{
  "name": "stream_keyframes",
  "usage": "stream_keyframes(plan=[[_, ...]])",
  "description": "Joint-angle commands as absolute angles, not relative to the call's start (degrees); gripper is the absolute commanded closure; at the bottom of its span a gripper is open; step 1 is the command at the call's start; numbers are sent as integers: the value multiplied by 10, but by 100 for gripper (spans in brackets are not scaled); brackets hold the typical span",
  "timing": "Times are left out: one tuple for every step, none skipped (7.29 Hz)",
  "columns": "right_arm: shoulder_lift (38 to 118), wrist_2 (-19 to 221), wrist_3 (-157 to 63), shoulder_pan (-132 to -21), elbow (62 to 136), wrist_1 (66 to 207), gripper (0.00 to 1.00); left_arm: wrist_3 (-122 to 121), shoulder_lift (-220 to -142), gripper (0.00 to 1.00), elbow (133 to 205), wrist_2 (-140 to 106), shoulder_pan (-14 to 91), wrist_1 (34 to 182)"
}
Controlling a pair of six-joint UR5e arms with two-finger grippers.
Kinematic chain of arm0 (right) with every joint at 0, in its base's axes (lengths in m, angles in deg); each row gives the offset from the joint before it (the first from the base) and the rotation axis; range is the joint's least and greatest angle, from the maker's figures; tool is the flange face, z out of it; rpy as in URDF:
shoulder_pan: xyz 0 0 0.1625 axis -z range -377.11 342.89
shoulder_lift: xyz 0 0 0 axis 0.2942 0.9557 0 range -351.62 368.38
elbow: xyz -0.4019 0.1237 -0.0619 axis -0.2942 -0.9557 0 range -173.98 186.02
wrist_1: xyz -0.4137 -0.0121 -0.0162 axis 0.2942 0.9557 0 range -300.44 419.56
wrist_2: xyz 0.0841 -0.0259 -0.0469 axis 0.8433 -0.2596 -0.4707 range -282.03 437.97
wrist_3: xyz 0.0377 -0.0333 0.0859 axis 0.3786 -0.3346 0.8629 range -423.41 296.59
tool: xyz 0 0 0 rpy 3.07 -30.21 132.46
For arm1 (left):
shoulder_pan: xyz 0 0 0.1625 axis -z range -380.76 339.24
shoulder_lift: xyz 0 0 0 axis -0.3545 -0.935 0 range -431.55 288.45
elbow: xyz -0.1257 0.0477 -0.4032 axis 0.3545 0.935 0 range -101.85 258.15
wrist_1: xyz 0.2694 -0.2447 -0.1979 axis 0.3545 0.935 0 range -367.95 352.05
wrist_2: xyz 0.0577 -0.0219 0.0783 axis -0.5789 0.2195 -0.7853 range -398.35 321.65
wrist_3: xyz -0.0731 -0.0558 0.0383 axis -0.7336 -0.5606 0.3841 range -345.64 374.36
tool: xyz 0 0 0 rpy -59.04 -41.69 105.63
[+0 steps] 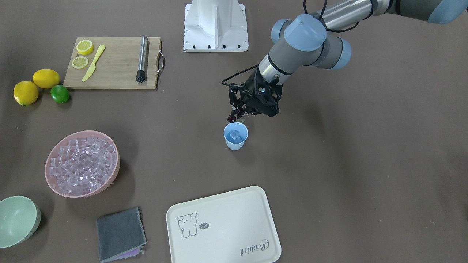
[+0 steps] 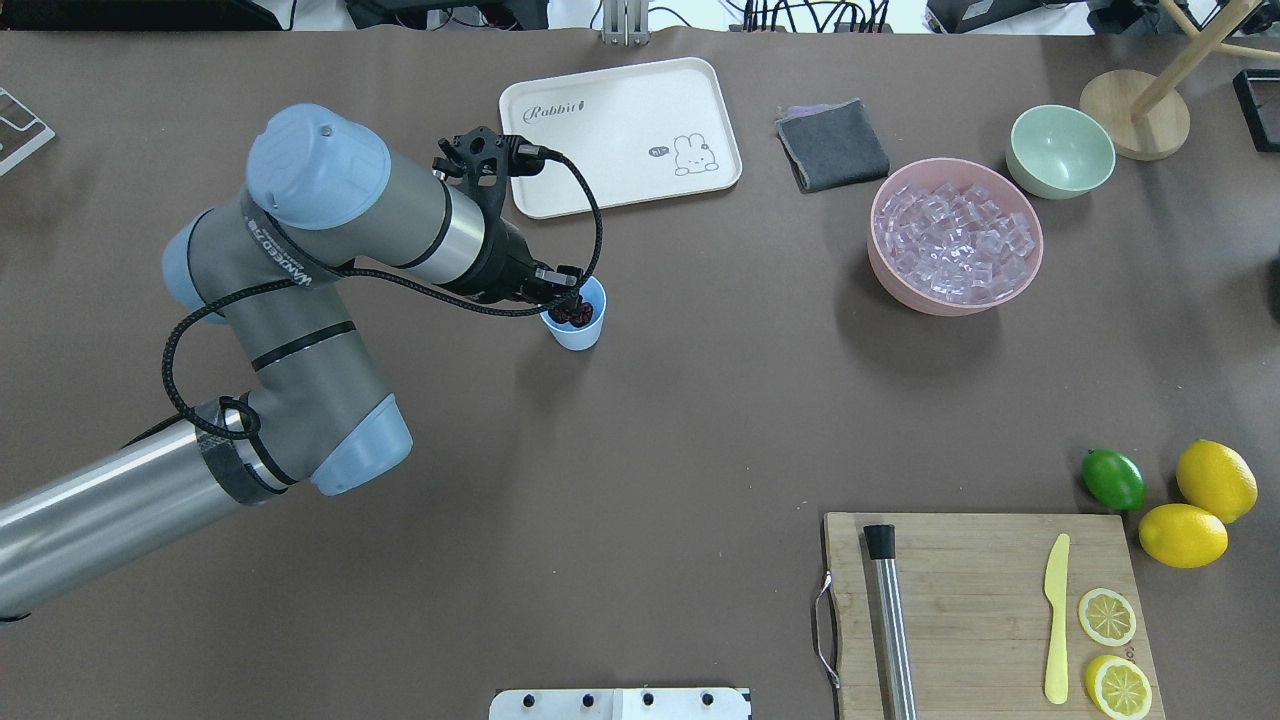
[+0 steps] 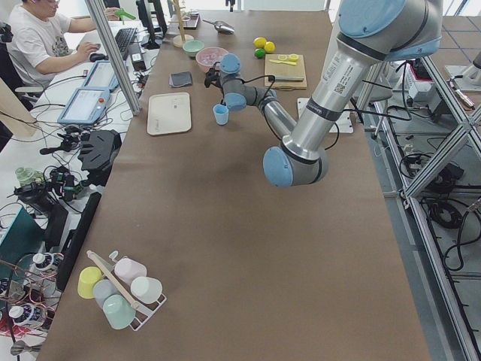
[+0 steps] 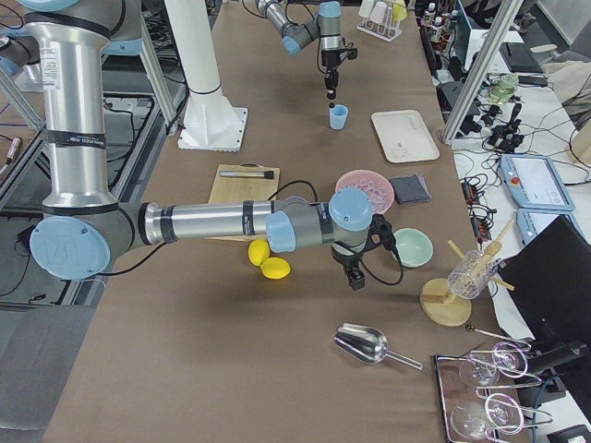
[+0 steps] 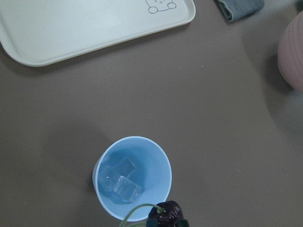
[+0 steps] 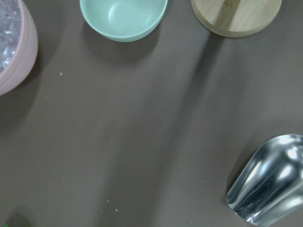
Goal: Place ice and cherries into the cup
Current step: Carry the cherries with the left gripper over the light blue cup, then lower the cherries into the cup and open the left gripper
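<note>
While left tool (image 1: 238,117) pinches cherries (image 1: 231,118) over cup (image 1: 235,146) rim, ice (image 5: 120,182) inside; right tool (image 4: 355,280) empty, open or closed unclear

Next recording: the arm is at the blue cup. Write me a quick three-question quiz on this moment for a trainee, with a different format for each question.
1. True or false: the cup has ice in it.
2. What is the left hand holding? A) a lime B) the cherries C) the knife
3. Fill in: most of the ice on the table sits in the ___ bowl.

Key: 1 true; 2 B; 3 pink.
</note>
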State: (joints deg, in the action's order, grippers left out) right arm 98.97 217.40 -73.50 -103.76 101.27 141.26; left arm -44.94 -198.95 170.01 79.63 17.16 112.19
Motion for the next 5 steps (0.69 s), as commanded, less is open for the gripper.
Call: stream_keyframes(plan=[[1001,2175,-742,-1043,1009,1409,3,-426,-1994,100,1689,795,178,1114],[1002,2176,-747,-1046,1010,1410,2,-426,-1993,100,1686,795,181,1114],[1001,2189,-746,-1046,1012,1409,2,-428,-1993,100,1682,795,180,1115],[1001,2191,-747,-1048,1010,1409,2,-429,-1996,65,1681,795,180,1115],[1000,2189,-746,-1047,1008,1412,2,-427,-1995,18,1675,784,180,1115]])
